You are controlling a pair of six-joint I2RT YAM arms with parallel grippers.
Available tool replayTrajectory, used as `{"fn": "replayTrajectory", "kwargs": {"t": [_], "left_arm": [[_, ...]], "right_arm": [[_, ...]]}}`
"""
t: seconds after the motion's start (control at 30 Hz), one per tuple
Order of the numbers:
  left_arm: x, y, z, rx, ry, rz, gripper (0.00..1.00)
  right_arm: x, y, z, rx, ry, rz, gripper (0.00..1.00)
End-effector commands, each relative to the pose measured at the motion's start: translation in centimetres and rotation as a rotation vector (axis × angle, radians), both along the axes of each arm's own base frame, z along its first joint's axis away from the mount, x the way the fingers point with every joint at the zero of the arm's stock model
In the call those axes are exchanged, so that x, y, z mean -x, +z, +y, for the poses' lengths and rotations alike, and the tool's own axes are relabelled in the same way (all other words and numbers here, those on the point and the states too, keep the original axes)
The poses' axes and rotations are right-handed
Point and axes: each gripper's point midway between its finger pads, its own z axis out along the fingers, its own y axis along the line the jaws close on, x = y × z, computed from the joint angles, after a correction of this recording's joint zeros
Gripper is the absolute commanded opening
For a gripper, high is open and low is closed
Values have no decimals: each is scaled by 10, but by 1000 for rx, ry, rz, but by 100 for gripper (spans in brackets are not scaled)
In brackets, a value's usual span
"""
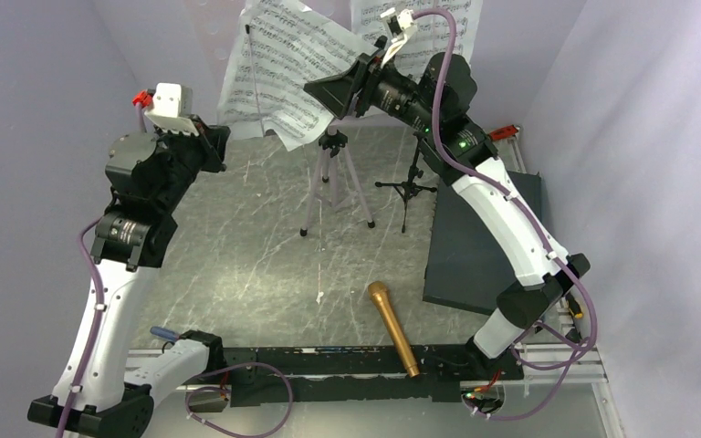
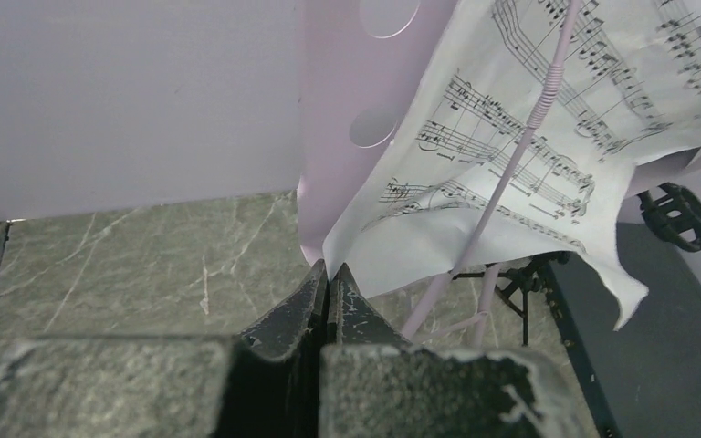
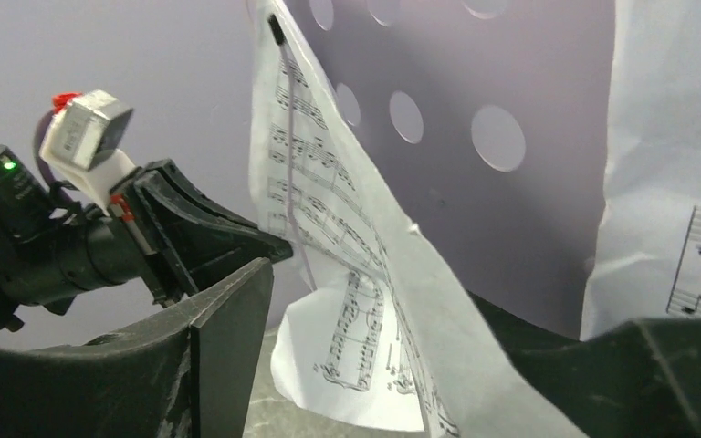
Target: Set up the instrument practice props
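1. Pale walls box in your grey marbled table (image 1: 237, 246). From overhead, the music stand (image 1: 332, 178) is upright at back centre, with two printed sheets against it.
2. Your right gripper (image 1: 327, 99) is up at the left sheet (image 1: 278, 73). The right sheet (image 1: 424, 27) hangs beside it, clear of both grippers.
3. Only the right wrist camera settles the grip. The jaws are wide and the curling left sheet runs between the fingers (image 3: 228, 319), with the perforated desk (image 3: 475, 119) behind.
4. For your left gripper (image 2: 329, 274), go to the left wrist view. The jaws are pressed together with that sheet's lower corner right at their tips, and you cannot tell whether paper is pinched.
5. Overhead alone gives you the rest. The gold microphone (image 1: 392, 327) lies flat at the front, its tail end over the black rail (image 1: 329, 374). It is well apart from the black mic stand (image 1: 409, 187), which stands just right of the music stand's legs.
6. The dark slab (image 1: 470, 246) lies flat to the right of the microphone, partly under your right arm.
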Motion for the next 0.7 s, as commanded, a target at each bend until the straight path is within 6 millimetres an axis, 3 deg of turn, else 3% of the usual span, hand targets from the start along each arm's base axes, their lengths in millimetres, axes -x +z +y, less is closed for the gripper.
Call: {"fn": "replayTrajectory", "kwargs": {"t": [0.0,0.17,0.23,0.43,0.67], "left_arm": [[11,31,6,84,23,-111,3],[16,39,3,115,3,-142,3],[17,41,2,119,-1,-147,3],[20,45,0,122,-15,-158,2],[21,45,0,169,-13,-170,3]], "right_arm": [[13,22,-16,-42,-40,-59,63],[10,19,-24,-39,-86,-61,77],[9,16,-25,-33,-97,-56,78],[9,23,-28,-53,-112,-79,66],[6,39,-18,-68,-73,-97,54]]}}
